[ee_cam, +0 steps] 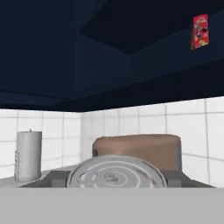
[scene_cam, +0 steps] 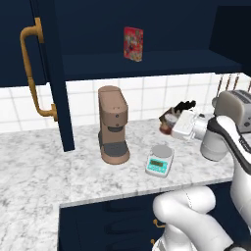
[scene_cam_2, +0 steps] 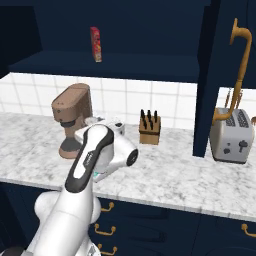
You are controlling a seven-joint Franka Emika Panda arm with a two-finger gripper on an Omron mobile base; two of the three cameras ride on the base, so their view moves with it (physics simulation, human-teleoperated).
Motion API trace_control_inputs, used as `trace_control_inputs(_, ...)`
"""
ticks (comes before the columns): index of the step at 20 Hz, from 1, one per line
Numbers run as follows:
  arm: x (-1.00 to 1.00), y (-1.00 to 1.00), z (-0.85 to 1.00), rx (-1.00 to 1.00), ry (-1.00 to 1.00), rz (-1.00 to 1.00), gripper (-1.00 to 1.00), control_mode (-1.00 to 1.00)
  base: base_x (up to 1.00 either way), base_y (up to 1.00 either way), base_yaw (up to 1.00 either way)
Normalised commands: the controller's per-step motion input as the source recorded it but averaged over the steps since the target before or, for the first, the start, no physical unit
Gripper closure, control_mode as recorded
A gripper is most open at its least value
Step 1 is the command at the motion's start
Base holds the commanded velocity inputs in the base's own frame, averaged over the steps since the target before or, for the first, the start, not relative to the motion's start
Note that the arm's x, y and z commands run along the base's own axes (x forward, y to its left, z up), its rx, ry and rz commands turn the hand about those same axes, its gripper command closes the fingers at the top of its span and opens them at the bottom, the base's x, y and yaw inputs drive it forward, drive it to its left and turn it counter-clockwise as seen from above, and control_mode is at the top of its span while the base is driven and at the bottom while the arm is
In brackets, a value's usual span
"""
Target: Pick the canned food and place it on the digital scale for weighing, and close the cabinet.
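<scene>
My gripper (scene_cam: 167,122) is shut on the canned food (scene_cam: 165,127), a small dark-red can held tilted above the counter. In the hand view its pale silvery top (ee_cam: 116,175) sits between the finger tips. The digital scale (scene_cam: 160,161), white and teal with a round grey platter, stands on the marble counter just below and to the left of the can, with nothing on it. The navy cabinet (scene_cam: 147,63) hangs open above, one door (scene_cam: 49,73) swung out at the left and the other door (scene_cam_2: 215,75) at the right, each with a long brass handle.
A brown coffee machine (scene_cam: 113,125) stands left of the scale. The silver toaster (scene_cam_2: 231,135) and a knife block (scene_cam_2: 150,127) stand further right. A flat red box (scene_cam: 133,43) sits on the cabinet shelf. In the hand view a grey cylinder (ee_cam: 29,155) stands by the tiled wall.
</scene>
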Motion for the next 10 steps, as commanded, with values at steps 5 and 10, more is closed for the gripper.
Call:
trace_control_inputs(5, 0.04, -0.36, -0.1, -0.06, 0.14, 0.08, 1.0, -1.0, 0.0, 0.0, 0.0)
trace_control_inputs(10, 0.0, -0.24, -0.34, -0.14, 0.0, 0.09, 1.0, -1.0, 0.0, 0.0, 0.0)
